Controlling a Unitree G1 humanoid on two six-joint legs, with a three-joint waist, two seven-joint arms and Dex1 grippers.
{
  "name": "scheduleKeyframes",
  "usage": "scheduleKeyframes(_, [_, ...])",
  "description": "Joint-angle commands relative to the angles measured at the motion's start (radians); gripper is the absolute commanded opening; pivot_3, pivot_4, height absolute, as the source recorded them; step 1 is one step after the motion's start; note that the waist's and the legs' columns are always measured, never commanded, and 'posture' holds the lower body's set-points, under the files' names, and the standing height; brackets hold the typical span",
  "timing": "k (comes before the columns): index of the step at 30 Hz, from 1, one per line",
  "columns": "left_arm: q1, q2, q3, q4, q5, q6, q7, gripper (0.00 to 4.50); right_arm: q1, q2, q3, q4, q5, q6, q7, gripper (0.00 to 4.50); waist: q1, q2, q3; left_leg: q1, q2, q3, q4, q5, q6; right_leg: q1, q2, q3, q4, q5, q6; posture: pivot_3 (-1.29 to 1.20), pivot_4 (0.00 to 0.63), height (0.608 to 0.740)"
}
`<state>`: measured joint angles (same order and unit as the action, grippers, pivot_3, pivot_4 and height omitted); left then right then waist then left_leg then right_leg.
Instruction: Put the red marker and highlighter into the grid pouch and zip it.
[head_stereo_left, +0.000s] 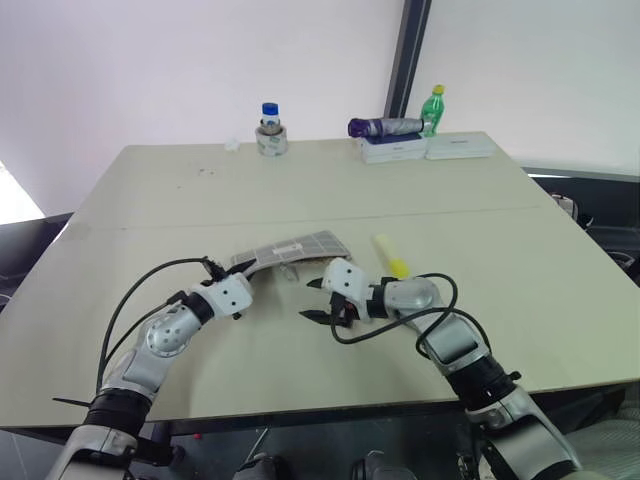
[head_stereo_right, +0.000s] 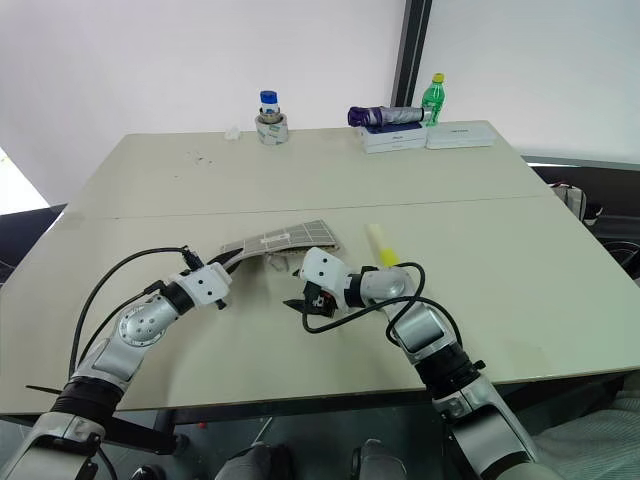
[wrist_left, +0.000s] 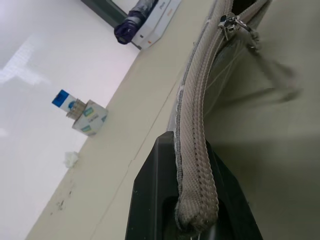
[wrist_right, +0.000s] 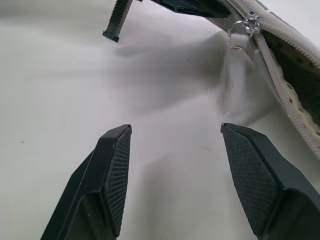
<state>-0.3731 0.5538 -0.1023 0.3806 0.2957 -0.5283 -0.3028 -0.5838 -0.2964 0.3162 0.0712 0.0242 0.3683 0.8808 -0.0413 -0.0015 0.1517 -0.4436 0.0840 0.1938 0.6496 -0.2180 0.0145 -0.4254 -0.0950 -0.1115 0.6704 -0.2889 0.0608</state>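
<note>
The grey grid pouch (head_stereo_left: 300, 247) lies mid-table, its near end raised by my left gripper (head_stereo_left: 232, 268), which is shut on the zip edge (wrist_left: 196, 150). The metal zip pull (wrist_right: 245, 27) hangs partway along that edge. Just in front of the pouch my right gripper (head_stereo_left: 314, 301) is open, with bare table between its ribbed fingertips (wrist_right: 116, 165), a short way from the zip pull. The yellow highlighter (head_stereo_left: 390, 257) lies on the table beyond my right hand, beside the pouch. The red marker is hidden.
At the table's (head_stereo_left: 150, 200) far edge stand a blue-capped bottle on a roll (head_stereo_left: 270, 130), a purple folded umbrella (head_stereo_left: 385, 127) on white boxes (head_stereo_left: 425, 148), and a green bottle (head_stereo_left: 433, 108). Black cables loop around both wrists.
</note>
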Motion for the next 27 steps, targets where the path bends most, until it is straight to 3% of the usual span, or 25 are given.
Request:
scheduleKeyframes(1, [-0.017,0.009,0.019,-0.022,0.01,-0.005,0.031,0.0,0.005,0.063,-0.106,-0.052,0.097,0.091,-0.078,2.94,0.0,0.0,0.0,0.0,0.0,0.0,0.0,0.0,0.0,0.0,0.0,0.0,0.0,0.0,0.0,0.0,0.15,0.74])
scheduleKeyframes(7, [-0.002,-0.013,0.012,-0.077,0.017,0.02,0.047,0.0,0.077,0.184,-0.229,-0.06,0.251,0.274,-0.188,2.94,0.012,0.0,0.0,0.0,0.0,-0.001,0.0,0.0,0.0,0.001,-0.001,0.0,0.0,0.0,0.0,0.0,0.15,0.74])
scheduleKeyframes(14, [0.009,-0.045,0.002,-0.144,0.029,0.072,0.042,0.0,0.066,0.32,-0.237,-0.026,0.282,0.261,-0.3,2.94,0.008,0.0,0.0,0.0,0.0,-0.001,0.0,0.0,0.0,0.0,0.0,0.0,0.0,0.0,0.0,0.0,0.15,0.74])
scheduleKeyframes(23, [0.015,-0.074,-0.011,-0.162,0.042,0.096,0.04,0.0,-0.008,0.332,-0.215,0.072,0.273,0.19,-0.306,2.94,0.006,0.0,0.0,0.0,0.0,-0.001,0.0,0.0,0.0,0.0,0.0,0.0,0.0,0.0,0.0,0.0,0.15,0.74])
scheduleKeyframes(27, [0.013,-0.084,-0.016,-0.165,0.047,0.102,0.041,0.0,-0.021,0.351,-0.194,0.102,0.264,0.166,-0.322,1.12,0.003,0.0,0.0,0.0,0.0,-0.001,0.0,0.0,0.0,0.0,0.0,0.0,0.0,0.0,0.0,0.0,0.15,0.74])
